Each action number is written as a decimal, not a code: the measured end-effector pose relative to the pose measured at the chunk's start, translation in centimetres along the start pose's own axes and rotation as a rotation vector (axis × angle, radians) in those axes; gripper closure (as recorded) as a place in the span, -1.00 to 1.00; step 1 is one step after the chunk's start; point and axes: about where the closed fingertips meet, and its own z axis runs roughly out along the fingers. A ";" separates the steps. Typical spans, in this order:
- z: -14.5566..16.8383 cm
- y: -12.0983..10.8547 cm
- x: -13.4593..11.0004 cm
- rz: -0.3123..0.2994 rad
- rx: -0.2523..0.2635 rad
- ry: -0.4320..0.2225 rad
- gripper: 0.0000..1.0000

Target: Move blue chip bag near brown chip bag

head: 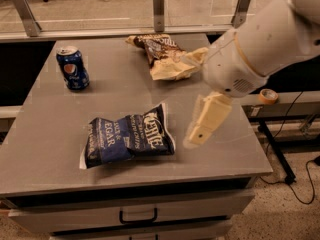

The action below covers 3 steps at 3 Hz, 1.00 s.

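The blue chip bag (129, 140), dark navy with white lettering, lies flat on the grey table (45, 149) near its front edge. The brown chip bag (167, 58), dark brown on top and pale tan below, lies at the back of the table, right of centre. My gripper (199, 133) hangs from the white arm (260, 44) over the table's right side. It is just right of the blue bag and in front of the brown bag, touching neither.
A blue soda can (73, 68) stands upright at the back left of the table. A railing with metal posts (158, 4) runs behind the table. A drawer with a handle (138, 216) is below the front edge. Cables and a tape roll (268, 96) lie to the right.
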 end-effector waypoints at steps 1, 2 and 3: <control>-0.1 0.0 -0.4 -0.007 0.007 0.000 -1.00; -0.1 0.0 -0.4 -0.006 0.007 0.001 -1.00; 3.1 -0.3 -2.8 -0.001 -0.012 -0.070 -1.00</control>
